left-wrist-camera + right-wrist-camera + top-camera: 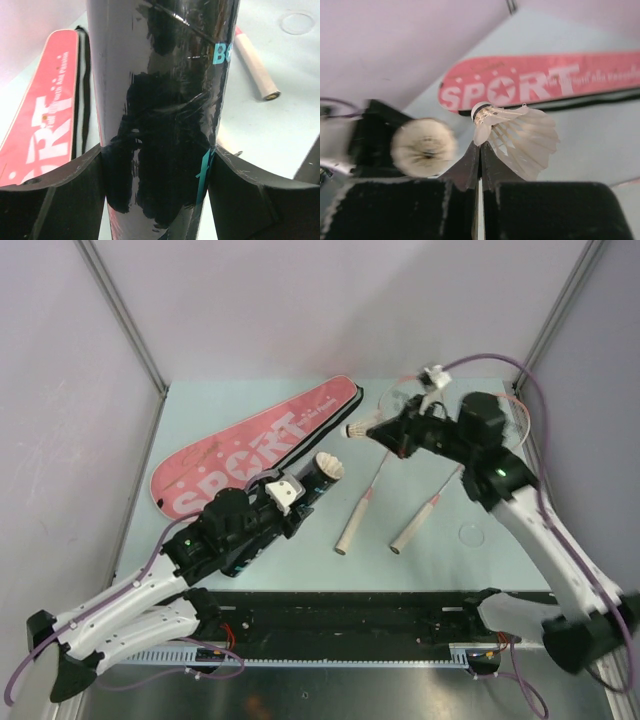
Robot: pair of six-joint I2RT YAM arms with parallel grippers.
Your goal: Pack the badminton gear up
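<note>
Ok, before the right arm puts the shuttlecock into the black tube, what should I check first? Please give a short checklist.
1. Left pincer shut on the black tube: ok.
2. Right pincer gripping the shuttlecock: ok, held by its feathers.
3. Tube mouth open towards the right pincer: ok.
4. Shuttlecock lined up with the mouth: not ok, it is off to one side and apart from it.
5. Free room inside the tube: cannot tell, white feathers show in the mouth.

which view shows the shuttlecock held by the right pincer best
Right wrist: the shuttlecock fills the centre, pinched by the right pincer. Top external shows it tiny. Left wrist misses it, showing mostly the black tube.
</note>
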